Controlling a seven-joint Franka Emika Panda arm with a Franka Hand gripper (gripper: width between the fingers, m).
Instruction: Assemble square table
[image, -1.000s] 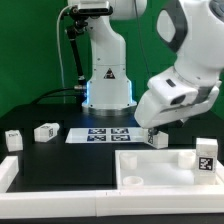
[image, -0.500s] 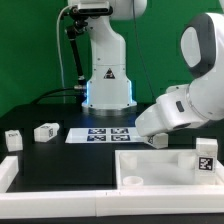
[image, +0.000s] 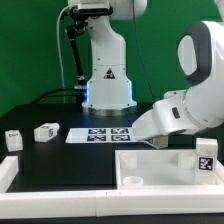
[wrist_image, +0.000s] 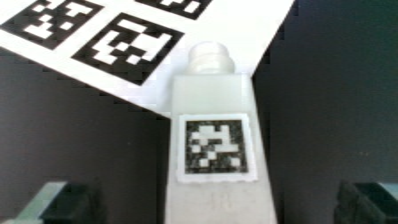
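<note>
The square table's large white panel lies at the front right of the exterior view, with a tagged leg standing on its right side. My gripper is low over the table just behind the panel, next to the marker board. In the wrist view my gripper is open, with one dark fingertip on each side of a white tagged leg that lies on the black table. The fingers stand clear of the leg. Two more tagged legs sit at the left.
The robot base stands at the back centre. A plain white bar lies at the front left edge. The marker board lies just beyond the leg's tip in the wrist view.
The arm has turned the gripper but barely shifted its fingertips. The gripper still sits low over the leg behind the panel, which the arm largely hides in the exterior view.
</note>
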